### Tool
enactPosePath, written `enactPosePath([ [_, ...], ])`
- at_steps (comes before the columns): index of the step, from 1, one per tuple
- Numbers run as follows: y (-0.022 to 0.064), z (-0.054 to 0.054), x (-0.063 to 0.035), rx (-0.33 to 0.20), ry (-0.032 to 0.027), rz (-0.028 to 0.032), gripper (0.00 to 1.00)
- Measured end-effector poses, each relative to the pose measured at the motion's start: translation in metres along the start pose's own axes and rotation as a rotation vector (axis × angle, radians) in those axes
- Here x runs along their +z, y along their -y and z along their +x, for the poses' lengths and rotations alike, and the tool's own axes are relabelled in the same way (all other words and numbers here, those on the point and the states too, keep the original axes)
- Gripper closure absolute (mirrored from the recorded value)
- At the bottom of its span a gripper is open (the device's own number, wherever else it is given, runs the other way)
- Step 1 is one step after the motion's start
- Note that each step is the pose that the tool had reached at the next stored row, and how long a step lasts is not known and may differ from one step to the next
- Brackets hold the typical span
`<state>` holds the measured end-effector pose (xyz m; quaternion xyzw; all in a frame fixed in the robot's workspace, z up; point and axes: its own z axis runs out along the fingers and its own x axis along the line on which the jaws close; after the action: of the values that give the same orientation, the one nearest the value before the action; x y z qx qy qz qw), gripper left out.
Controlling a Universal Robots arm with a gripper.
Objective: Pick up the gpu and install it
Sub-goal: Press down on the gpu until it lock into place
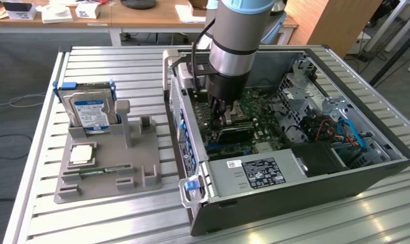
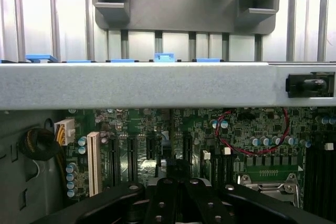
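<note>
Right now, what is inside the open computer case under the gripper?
Inside the computer case lies a green motherboard with black expansion slots, one white slot and red wires. The shut gripper covers the board directly beneath it.

A robotics lab is showing here: an open computer case is sitting on a slotted aluminium tabletop, wooden desks standing behind.
</note>
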<state>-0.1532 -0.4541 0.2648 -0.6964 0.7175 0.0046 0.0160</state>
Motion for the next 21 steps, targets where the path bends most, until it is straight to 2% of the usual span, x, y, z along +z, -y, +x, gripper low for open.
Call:
enactPosePath([
  [10,0.0002,0.0,-0.0184,0.0,-0.0011,-0.0006,0.89],
  [15,0.0007,0.0,-0.0185,0.0,-0.0011,-0.0006,0.89],
  [21,0.0086,-0.001,-0.0184,0.0,-0.0011,-0.0005,0.89],
])
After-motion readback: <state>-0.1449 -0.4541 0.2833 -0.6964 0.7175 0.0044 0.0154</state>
